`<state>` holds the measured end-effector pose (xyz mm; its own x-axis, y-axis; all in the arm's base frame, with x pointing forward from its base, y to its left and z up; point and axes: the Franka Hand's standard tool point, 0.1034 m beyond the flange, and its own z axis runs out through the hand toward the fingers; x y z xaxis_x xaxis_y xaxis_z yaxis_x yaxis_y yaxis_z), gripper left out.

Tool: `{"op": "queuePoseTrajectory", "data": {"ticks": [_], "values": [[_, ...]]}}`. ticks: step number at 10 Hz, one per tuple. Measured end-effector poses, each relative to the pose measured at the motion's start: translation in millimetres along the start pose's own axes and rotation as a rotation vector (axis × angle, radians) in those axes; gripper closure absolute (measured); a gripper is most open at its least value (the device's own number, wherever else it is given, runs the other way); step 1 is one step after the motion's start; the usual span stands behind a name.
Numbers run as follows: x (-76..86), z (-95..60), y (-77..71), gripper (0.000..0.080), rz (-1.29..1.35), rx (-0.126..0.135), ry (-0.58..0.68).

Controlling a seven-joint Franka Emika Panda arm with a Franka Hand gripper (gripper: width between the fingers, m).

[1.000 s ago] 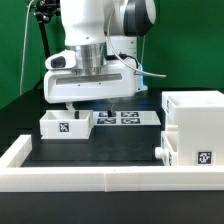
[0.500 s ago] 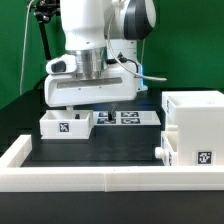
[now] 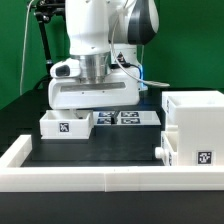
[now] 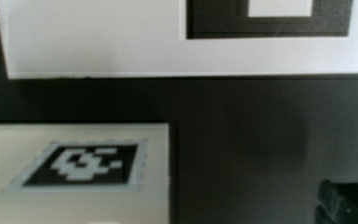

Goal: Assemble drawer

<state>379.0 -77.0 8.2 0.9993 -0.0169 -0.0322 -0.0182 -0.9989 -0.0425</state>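
The drawer's tall hollow white box (image 3: 196,122) stands at the exterior view's right. One knobbed tray (image 3: 166,150) sits in its lower front. The second small tray (image 3: 65,126) lies loose at the left, and its tagged face shows in the wrist view (image 4: 83,166). My gripper (image 3: 93,108) hangs low over the loose tray's right wall, mostly hidden by the hand. One dark fingertip (image 4: 352,200) shows at the wrist view's edge with the loose tray's right wall between the jaws, which stand apart.
The marker board (image 3: 127,118) lies flat behind the gripper and also shows in the wrist view (image 4: 158,45). A low white wall (image 3: 90,180) edges the black table at the front and left. A green backdrop stands behind.
The arm has come down and shifted slightly toward the exterior view's right, closer to the table. The trays and box have not moved.
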Motion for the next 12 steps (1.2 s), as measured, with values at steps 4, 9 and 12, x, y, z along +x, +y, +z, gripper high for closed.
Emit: {"op": "queuePoseTrajectory", "data": {"ticks": [4, 9, 12], "values": [[-3.0, 1.7, 7.3, 0.015, -0.027, -0.003, -0.002], [-4.8, 2.8, 15.0, 0.024, -0.037, -0.011, 0.005], [-4.7, 2.9, 14.6, 0.0576, -0.038, -0.011, 0.005]]}}
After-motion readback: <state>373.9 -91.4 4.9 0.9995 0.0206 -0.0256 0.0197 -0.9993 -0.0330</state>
